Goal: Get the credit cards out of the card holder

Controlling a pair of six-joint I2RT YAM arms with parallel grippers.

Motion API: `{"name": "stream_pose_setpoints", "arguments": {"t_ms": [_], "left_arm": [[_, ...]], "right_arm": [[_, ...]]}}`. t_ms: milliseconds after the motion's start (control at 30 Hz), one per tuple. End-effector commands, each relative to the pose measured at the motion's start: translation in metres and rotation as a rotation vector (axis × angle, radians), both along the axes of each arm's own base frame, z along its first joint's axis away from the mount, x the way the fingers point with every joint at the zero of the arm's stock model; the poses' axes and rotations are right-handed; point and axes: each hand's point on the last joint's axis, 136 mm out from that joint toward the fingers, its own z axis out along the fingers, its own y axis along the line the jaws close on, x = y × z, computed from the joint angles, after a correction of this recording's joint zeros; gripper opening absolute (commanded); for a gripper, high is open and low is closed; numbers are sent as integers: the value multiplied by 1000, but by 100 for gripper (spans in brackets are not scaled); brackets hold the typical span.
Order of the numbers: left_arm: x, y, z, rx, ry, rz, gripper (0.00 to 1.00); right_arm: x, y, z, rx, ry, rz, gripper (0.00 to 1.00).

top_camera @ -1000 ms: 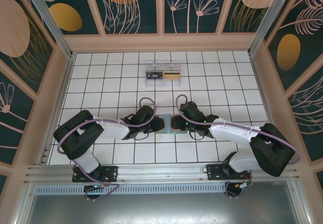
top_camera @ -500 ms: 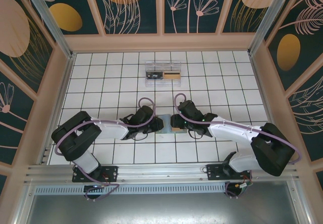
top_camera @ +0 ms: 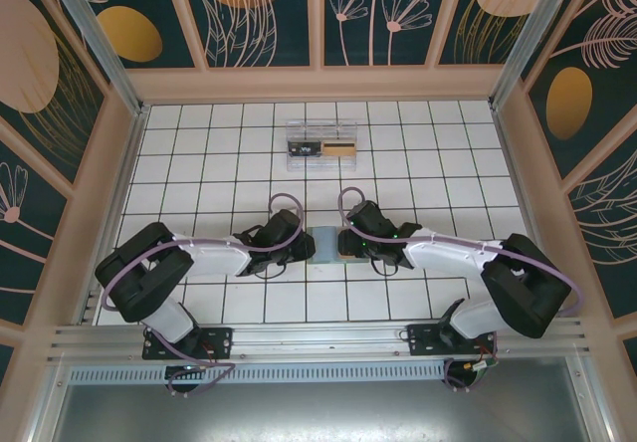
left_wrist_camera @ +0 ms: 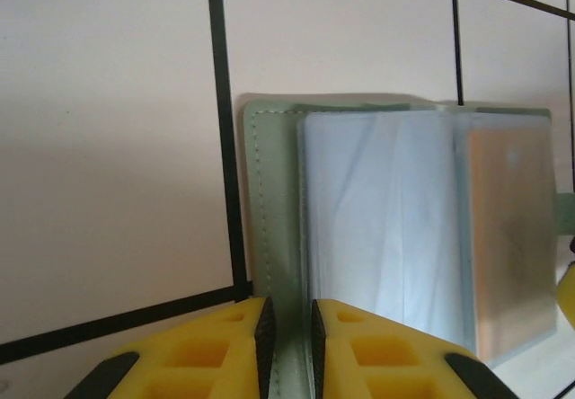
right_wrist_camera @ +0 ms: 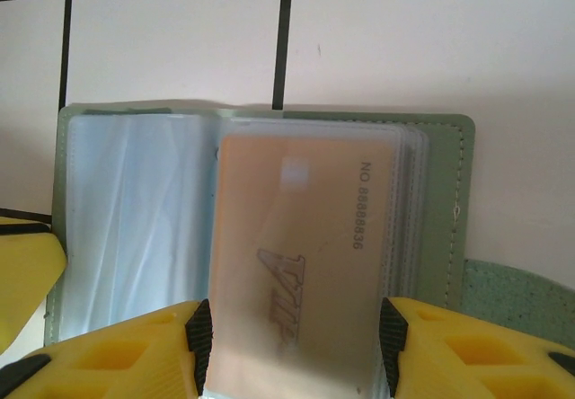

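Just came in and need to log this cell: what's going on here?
The open card holder lies on the table between both arms. The left gripper pinches its cover edge; the right gripper has a finger on either side of a tan card, not yet clear of its sleeve. A clear box farther back holds more cards.

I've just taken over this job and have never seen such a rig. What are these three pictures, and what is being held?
A left arm and a right arm are bolted to a white tiled table. The wide picture looks down from above. The two close ones come from a camera on each wrist. The left gripper pinches the cover of the open card holder. The right gripper has a finger on either side of a tan card in the holder, but I cannot tell if it squeezes. A clear box lies further back.
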Motion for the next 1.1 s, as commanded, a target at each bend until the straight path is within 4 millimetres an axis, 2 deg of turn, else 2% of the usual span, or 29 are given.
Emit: {"name": "stream_pose_setpoints", "arguments": {"t_ms": [0,267,567,700,900,1067], "left_arm": [[-6,2,-10,22,32,-21,23],[-9,-2,-15,2,50,-30,22],[-9,-1,-14,1,48,-28,22],[-9,-1,-14,-3,48,-29,22],[-9,-2,-13,-6,45,-28,22],[-9,-1,-13,-5,47,-27,22]], "right_arm": [[5,6,5,14,-18,-9,55],[2,12,-1,36,8,6,55],[6,-8,7,-16,-37,-55,55],[5,-13,1,-23,-22,-66,56],[3,-9,-9,-19,4,-54,56],[3,-14,-13,-48,9,-68,56]]}}
